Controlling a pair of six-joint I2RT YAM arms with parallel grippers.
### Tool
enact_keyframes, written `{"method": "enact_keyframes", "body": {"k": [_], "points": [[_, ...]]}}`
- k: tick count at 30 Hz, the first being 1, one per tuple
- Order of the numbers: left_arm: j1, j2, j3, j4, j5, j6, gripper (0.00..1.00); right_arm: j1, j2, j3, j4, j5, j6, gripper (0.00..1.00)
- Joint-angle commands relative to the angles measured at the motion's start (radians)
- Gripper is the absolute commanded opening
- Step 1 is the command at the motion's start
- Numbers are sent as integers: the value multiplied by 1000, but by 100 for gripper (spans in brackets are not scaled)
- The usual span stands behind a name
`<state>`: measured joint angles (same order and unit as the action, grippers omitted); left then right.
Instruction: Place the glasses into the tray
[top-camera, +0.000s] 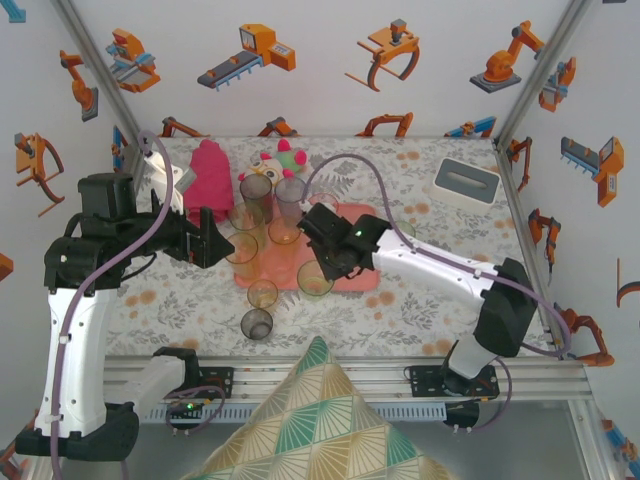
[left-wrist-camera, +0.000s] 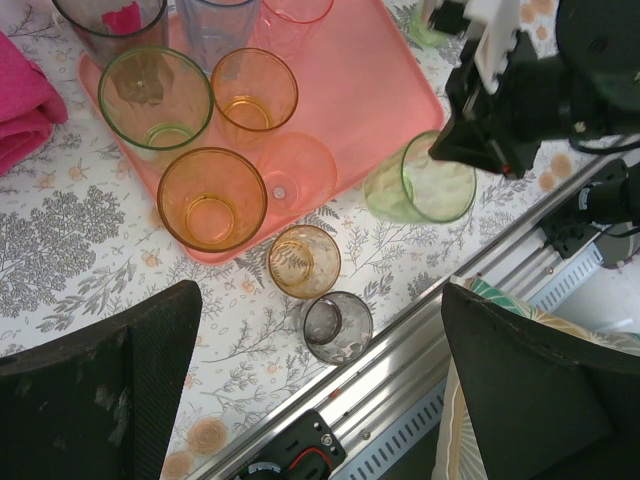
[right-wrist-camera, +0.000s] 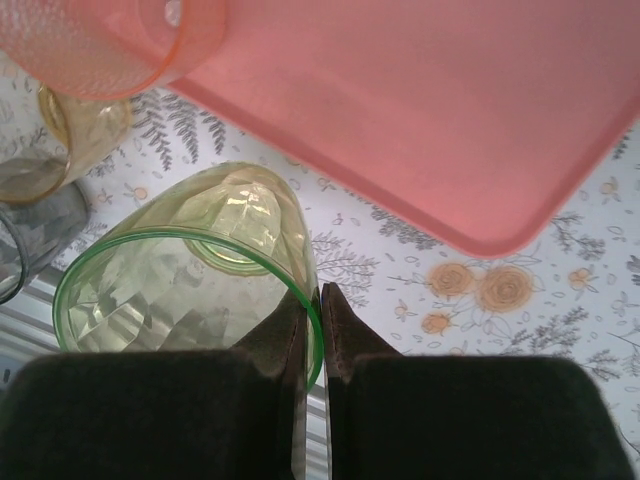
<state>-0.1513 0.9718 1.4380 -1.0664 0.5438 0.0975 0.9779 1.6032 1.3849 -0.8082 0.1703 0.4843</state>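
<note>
At the near edge of the tray (right-wrist-camera: 430, 110), just off its rim and over the flowered counter (top-camera: 420, 300), my right jaws (right-wrist-camera: 322, 320) are clamped on the lip of a green glass (right-wrist-camera: 190, 270). One finger is inside the mouth and one outside, with the thin wall pinched between them. The glass is tilted well over, its mouth toward my wrist. I cannot tell whether it touches the counter.

My left jaws (top-camera: 218, 238) hang wide apart at the tray's left side, holding nothing.

The tray lies in the middle of the counter. Its left part is crowded with upright glasses: a tall grey glass (left-wrist-camera: 110, 20) and a bluish glass (left-wrist-camera: 215, 25) at the far end, then a green-rimmed glass (left-wrist-camera: 155, 95) beside an amber glass (left-wrist-camera: 255, 90). Nearest stand an orange glass (left-wrist-camera: 212, 197) and a pale pink glass (left-wrist-camera: 295, 180). The tray's right part is bare.

Two short glasses stand on the counter just near of the tray, close together: a small amber glass (left-wrist-camera: 303, 262) and a small grey glass (left-wrist-camera: 338, 327). A magenta towel (top-camera: 207, 180) lies at the far left.
</note>
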Motion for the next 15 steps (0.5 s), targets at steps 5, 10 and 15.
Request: {"method": "enact_keyframes", "body": {"k": [5, 10, 15], "points": [[5, 1, 35, 0, 28, -8, 97, -146, -65, 1, -28, 21, -36, 10], [3, 0, 29, -1, 25, -6, 97, -214, -67, -15, -1, 26, -41, 11], [2, 0, 29, 0, 25, -5, 97, -249, -45, -10, 37, 8, -46, 11]]}}
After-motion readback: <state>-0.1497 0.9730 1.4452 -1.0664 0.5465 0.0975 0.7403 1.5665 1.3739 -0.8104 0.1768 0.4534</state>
